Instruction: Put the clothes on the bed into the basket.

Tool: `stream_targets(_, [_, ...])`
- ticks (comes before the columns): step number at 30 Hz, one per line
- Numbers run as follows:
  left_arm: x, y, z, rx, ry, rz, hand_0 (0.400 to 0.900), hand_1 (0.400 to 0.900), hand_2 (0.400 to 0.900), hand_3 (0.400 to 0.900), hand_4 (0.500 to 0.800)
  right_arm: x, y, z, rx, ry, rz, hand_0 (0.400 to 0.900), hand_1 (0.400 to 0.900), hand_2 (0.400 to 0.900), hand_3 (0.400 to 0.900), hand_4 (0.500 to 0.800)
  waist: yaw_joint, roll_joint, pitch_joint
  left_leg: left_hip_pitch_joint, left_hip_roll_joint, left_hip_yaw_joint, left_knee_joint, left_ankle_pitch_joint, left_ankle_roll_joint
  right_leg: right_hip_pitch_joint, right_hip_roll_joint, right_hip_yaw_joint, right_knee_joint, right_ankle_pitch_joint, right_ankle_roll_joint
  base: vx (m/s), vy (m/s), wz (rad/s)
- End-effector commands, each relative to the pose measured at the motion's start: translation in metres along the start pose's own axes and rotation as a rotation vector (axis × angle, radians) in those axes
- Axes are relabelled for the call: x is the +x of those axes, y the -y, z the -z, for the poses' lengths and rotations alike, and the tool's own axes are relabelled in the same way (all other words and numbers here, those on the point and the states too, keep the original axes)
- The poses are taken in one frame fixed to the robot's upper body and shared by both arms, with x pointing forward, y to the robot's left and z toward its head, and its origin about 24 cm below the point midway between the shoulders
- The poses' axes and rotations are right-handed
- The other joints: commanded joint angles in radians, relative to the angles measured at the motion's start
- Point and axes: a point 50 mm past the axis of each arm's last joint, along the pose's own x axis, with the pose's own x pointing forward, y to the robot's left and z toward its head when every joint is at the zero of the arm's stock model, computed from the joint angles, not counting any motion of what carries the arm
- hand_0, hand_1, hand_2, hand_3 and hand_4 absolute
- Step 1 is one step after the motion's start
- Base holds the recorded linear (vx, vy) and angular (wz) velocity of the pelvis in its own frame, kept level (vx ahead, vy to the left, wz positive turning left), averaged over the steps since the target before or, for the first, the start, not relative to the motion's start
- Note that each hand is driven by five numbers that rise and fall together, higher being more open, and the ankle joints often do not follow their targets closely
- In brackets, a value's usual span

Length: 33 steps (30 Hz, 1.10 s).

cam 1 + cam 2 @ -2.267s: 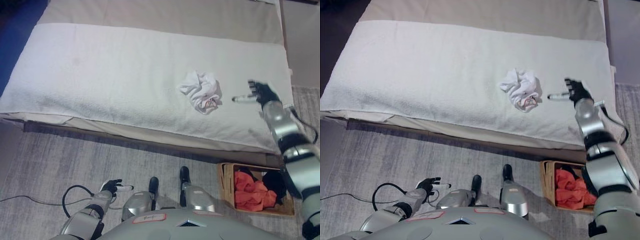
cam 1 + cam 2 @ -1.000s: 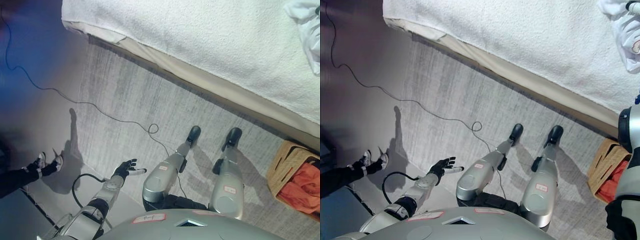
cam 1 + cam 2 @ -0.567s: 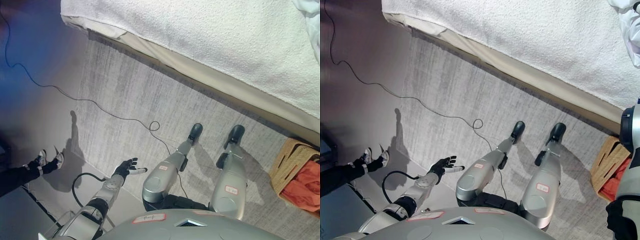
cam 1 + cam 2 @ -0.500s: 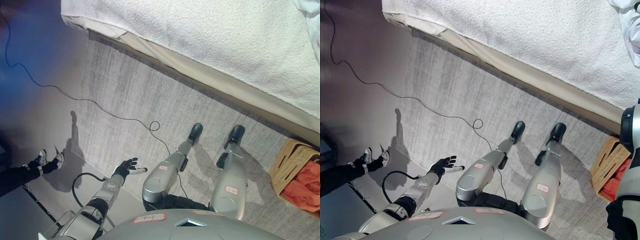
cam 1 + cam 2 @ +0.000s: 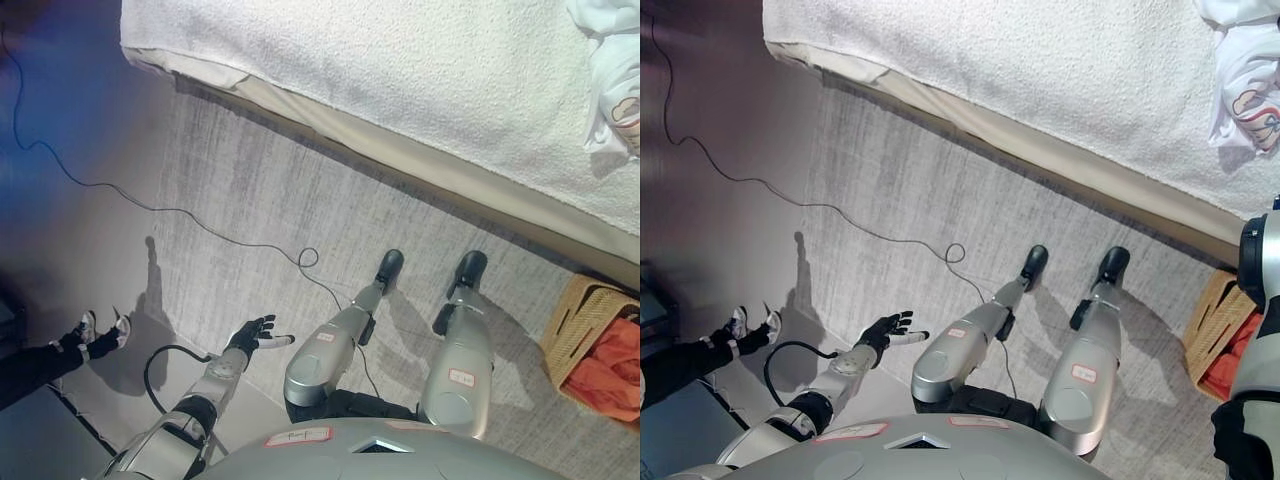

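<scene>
A crumpled white garment (image 5: 607,72) with a small coloured print lies on the white bed cover (image 5: 400,60) at the top right edge of the view; it also shows in the right eye view (image 5: 1243,80). A wicker basket (image 5: 567,328) stands on the carpet at the lower right, below the bed's edge, with orange clothes (image 5: 607,366) in it. My left hand (image 5: 255,334) hangs low at my left side over the floor, open and empty, far from the bed. My right forearm runs up the right edge, and its hand is outside the view.
The bed's side edge (image 5: 420,165) runs diagonally across the top. Grey carpet (image 5: 260,190) lies between the bed and me. A person's legs and shoes (image 5: 70,345) show at the far left on the bare floor.
The camera has swung down and left since the earliest frames, then shifted slightly, so more of the white garment shows now. My left hand has moved across and up a little.
</scene>
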Motion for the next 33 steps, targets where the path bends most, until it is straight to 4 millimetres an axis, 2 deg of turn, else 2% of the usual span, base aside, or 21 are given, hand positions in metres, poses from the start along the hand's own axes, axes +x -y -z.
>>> stream_targets(1, [-0.006,-0.022,0.029,0.086,-0.121,-0.065,0.9,0.9,0.9,0.9,0.8,0.001,0.023,-0.03,-0.001,0.112,0.067,0.4,0.4,0.4,0.4,0.5,-0.039,0.002,0.0,-0.002,0.08,0.126,0.037,-0.07,-0.015,0.064,-0.033,0.084,-0.027,-0.069,0.024,0.0,0.029,-0.06])
stream_targets(7, [-0.005,-0.025,0.029,0.086,-0.143,-0.08,0.9,0.9,0.9,0.9,0.8,-0.001,0.008,-0.032,-0.05,0.13,0.021,0.4,0.4,0.4,0.4,0.5,-0.059,-0.037,-0.016,0.016,0.079,0.141,0.056,-0.094,-0.007,0.094,-0.025,0.099,-0.051,-0.055,0.025,0.0,0.029,-0.15])
stream_targets(14, [-0.004,-0.033,0.032,0.069,-0.189,-0.12,0.9,0.9,0.9,0.9,0.8,-0.007,-0.026,-0.032,-0.114,0.163,-0.078,0.4,0.4,0.4,0.4,0.5,-0.094,-0.131,-0.069,0.056,0.091,0.193,0.074,-0.145,0.014,0.124,0.002,0.15,-0.107,-0.01,0.039,0.03,0.032,-0.42])
stream_targets(15, [-0.004,-0.033,0.032,0.068,-0.19,-0.121,0.9,0.9,0.9,0.9,0.8,-0.007,-0.026,-0.032,-0.114,0.163,-0.079,0.4,0.4,0.4,0.4,0.5,-0.093,-0.132,-0.068,0.058,0.092,0.195,0.074,-0.146,0.014,0.124,0.003,0.152,-0.108,-0.009,0.039,0.04,0.02,-0.58])
stream_targets(16, [-0.005,-0.038,0.037,0.057,-0.213,-0.137,0.9,0.9,0.9,0.9,0.8,-0.008,-0.035,-0.028,-0.125,0.158,-0.104,0.4,0.4,0.4,0.4,0.5,-0.106,-0.167,-0.088,0.077,0.1,0.218,0.079,-0.166,0.022,0.138,0.012,0.169,-0.123,0.002,0.044,0.06,0.025,-0.67])
stream_targets(19, [-0.009,-0.045,0.047,0.042,-0.252,-0.158,0.9,0.9,0.9,0.9,0.8,-0.01,-0.045,-0.015,-0.164,0.134,-0.14,0.4,0.4,0.4,0.4,0.5,-0.119,-0.221,-0.126,0.117,0.111,0.267,0.088,-0.203,0.034,0.16,0.025,0.206,-0.151,0.021,0.054,0.08,0.035,-0.74])
stream_targets(24, [-0.018,-0.055,0.064,0.023,-0.316,-0.184,0.9,0.9,0.9,0.9,0.8,-0.008,-0.041,0.004,-0.251,0.082,-0.155,0.4,0.4,0.4,0.4,0.5,-0.135,-0.3,-0.191,0.195,0.131,0.354,0.104,-0.253,0.042,0.201,0.048,0.267,-0.193,0.047,0.07,0.07,0.044,-0.67])
stream_targets(26, [-0.021,-0.057,0.07,0.017,-0.338,-0.191,0.9,0.9,0.9,0.9,0.8,-0.008,-0.042,0.012,-0.287,0.067,-0.166,0.4,0.4,0.4,0.4,0.5,-0.143,-0.322,-0.218,0.225,0.134,0.384,0.102,-0.267,0.046,0.211,0.057,0.293,-0.204,0.056,0.076,0.07,0.039,-0.52])
stream_targets(33, [-0.027,-0.065,0.082,0.006,-0.382,-0.213,0.9,0.9,0.9,0.9,0.8,-0.005,-0.025,0.04,-0.412,-0.01,-0.165,0.4,0.4,0.4,0.4,0.5,-0.18,-0.377,-0.285,0.319,0.138,0.473,0.108,-0.311,0.066,0.251,0.089,0.362,-0.225,0.077,0.1,0.04,0.049,-0.46])
